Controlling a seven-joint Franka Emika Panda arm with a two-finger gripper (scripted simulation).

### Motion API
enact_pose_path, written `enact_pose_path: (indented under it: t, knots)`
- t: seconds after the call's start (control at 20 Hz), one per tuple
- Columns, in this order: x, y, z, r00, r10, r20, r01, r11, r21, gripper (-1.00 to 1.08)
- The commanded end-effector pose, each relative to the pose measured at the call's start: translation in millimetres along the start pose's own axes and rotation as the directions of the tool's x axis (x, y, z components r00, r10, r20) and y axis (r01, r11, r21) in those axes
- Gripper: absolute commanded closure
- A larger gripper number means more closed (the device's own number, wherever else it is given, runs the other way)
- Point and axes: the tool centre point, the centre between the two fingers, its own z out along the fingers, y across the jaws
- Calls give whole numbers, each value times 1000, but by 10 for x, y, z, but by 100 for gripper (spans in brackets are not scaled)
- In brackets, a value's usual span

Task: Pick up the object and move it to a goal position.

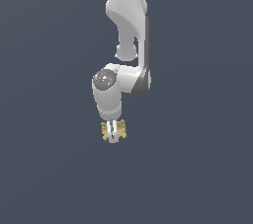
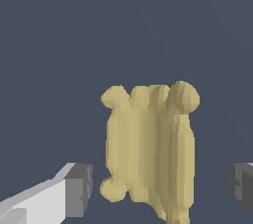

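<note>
The object point(image 1: 122, 130) is a small pale-yellow, flat, lumpy block with knobbed corners, lying on the dark grey floor point(image 1: 197, 168). My gripper point(image 1: 114, 136) points straight down over it, and its white fingers cover the block's middle in the exterior view. In the wrist view the object point(image 2: 148, 144) lies between the two dark finger pads point(image 2: 79, 191). A narrow gap shows on one side and a wider one on the other, so the gripper point(image 2: 160, 188) is open and straddles the block without touching it.
The white arm point(image 1: 129, 25) rises from the gripper toward the top of the exterior view. Plain dark grey ground surrounds the block on all sides.
</note>
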Motion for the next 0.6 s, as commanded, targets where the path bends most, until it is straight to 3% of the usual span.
enact_pose_path:
  t: [0.0,0.55]
  knots:
    - [-2,1,30,1000,0,0,0,1000,0,-92]
    - [1,10,482,1000,5,0,-5,1000,0,-92]
